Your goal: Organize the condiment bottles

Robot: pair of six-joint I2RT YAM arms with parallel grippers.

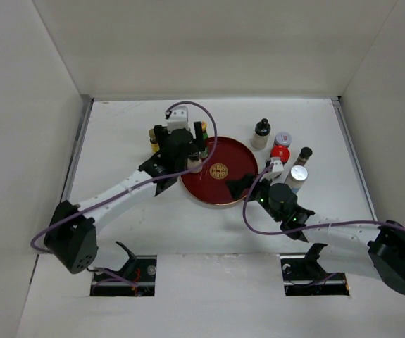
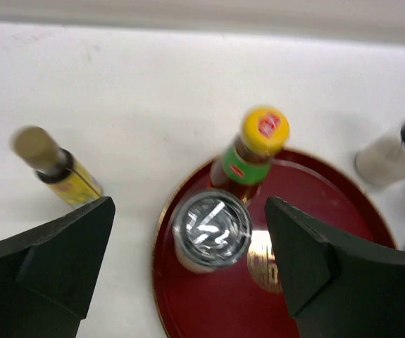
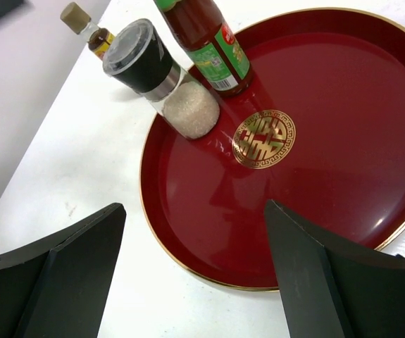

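1. Overhead: a red tray [image 1: 236,156] sits mid-tabletop [image 1: 117,123]. The left tool [image 1: 179,141] hangs spread above the tray's left rim, where a shaker [image 1: 195,164] and a sauce bottle [image 1: 203,137] stand on the lacquer. A yellow-labelled bottle [image 1: 153,144] waits just off the tray to the left. Five more bottles [image 1: 282,151] cluster on the tabletop to the right, near the right tool [image 1: 255,179].
2. Left wrist: the jaws stand wide on either side of the shaker, with a gap showing on each side and nothing pinched. The sauce bottle, yellow-capped and green-labelled, stands just behind it on the tray. The yellow-labelled bottle stands apart on the bare tabletop.
3. Right wrist: this tool is spread too, and empty, poised over the tray's near rim. White grains fill the shaker below its black collar. Whether it touches the sauce bottle beside it cannot be told.
4. Handling, as a judgement: these look like light, stiff glass bodies, smooth, breakable and easily tipped. The safest hold is probably across the body just below the cap.
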